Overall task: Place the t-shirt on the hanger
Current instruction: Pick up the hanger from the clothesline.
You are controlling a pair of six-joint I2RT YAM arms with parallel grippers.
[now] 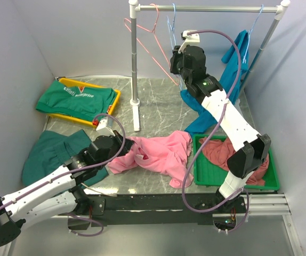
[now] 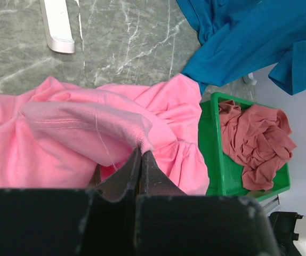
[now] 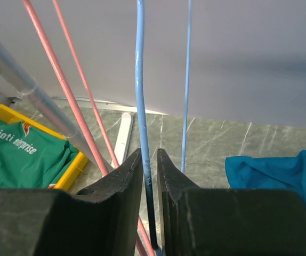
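Note:
The pink t-shirt (image 1: pixel 161 152) lies crumpled on the marble table in front of the arms. My left gripper (image 1: pixel 122 145) is at its left edge. In the left wrist view the fingertips (image 2: pixel 141 153) are shut on a raised fold of the t-shirt (image 2: pixel 62 133). The light blue wire hanger (image 1: pixel 169 32) hangs from the rail at the back. My right gripper (image 1: pixel 174 60) is raised against it. In the right wrist view one wire of the hanger (image 3: pixel 140 80) runs between the narrow jaws of the right gripper (image 3: pixel 149 152), touching the left finger.
A pink wire hanger (image 1: pixel 153 37) hangs left of the blue one, beside the rack post (image 1: pixel 134 64). A teal-blue shirt (image 1: pixel 233 69) hangs at the right. A green tray (image 1: pixel 203 170) holds a dusty-rose garment (image 1: pixel 222 152). A yellow tray (image 1: pixel 115 98) holds a green shirt. A dark green cloth (image 1: pixel 49 154) lies at the left.

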